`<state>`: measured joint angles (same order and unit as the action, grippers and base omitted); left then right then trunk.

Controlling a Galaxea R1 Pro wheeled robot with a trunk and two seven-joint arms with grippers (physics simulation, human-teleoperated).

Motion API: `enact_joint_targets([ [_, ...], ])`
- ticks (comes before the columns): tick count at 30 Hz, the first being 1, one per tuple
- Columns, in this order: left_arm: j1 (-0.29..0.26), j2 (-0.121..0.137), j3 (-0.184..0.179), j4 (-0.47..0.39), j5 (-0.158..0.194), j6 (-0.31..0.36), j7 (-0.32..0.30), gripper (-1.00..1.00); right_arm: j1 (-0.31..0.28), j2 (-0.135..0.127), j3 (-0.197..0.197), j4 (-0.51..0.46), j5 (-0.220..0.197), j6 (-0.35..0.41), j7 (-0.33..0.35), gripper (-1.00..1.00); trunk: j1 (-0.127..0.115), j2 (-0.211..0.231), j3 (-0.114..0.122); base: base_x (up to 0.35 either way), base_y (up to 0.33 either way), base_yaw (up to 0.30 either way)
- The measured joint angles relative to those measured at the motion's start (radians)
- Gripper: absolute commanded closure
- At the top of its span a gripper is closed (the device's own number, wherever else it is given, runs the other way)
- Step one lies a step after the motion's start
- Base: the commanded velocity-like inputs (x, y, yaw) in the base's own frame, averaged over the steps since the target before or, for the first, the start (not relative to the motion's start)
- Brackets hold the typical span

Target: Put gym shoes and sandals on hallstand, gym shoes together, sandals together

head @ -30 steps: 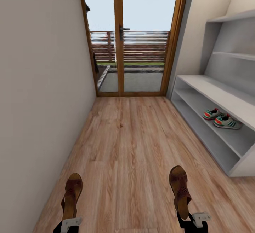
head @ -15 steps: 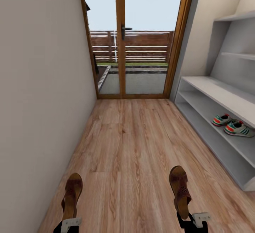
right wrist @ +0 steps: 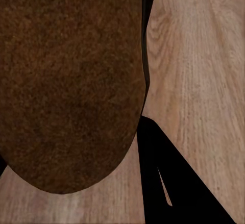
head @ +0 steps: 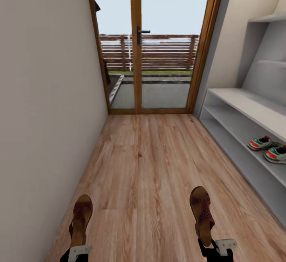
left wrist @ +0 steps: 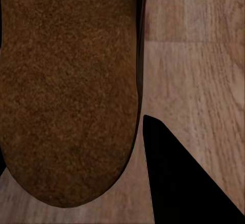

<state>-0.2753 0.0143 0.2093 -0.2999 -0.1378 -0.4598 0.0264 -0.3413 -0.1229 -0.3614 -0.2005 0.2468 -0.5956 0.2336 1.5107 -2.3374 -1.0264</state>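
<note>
Both end effectors sit at the bottom edge of the head view, each pinching one sandal: the left end effector (head: 75, 252) holds the left sandal (head: 80, 219), the right end effector (head: 216, 249) the right sandal (head: 201, 214). Both sandals are carried clear of the floor (head: 147, 166), toes pointing ahead.

Change over the last second: the whole head view has shifted. The rack (head: 254, 113) has slid toward the right edge and the door (head: 151, 43) has grown slightly, while the sandals and end effectors keep the same place in the picture. This indicates base or head motion, not object motion. The robot is judged to be advancing along the corridor, with the rack not yet squarely ahead; a turn to the right is probably needed before placement.

Task status: the two gym shoes (head: 268, 148) already stand side by side on a lower rack shelf. Only the sandals remain to be set down together.

Materials and shapes:
- Sandals: dark brown leather straps, tan footbed, thick wedge sole. In the wrist views the sole (left wrist: 69, 89) reads as a broad, rounded, grainy brown surface.
- Gym shoes: cream uppers, green stripes, red-orange patches.
- Rack: smooth pale grey-white panels, flat open shelves.
- Floor: light brown wood-grain planks.
- Door: glazed, wood-framed, dark handle.
</note>
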Motion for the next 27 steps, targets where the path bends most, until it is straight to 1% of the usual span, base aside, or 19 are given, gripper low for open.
enact_joint_targets([
  [27, 0.0, 0.0, 0.0, 0.0, 0.0, 0.0, 0.0, 1.0, 0.0, 0.0, 0.0, -0.001, 0.0, -0.001, 0.0, 1.0, 0.0, 0.0, 0.0, 0.339, 0.0, 0.0],
])
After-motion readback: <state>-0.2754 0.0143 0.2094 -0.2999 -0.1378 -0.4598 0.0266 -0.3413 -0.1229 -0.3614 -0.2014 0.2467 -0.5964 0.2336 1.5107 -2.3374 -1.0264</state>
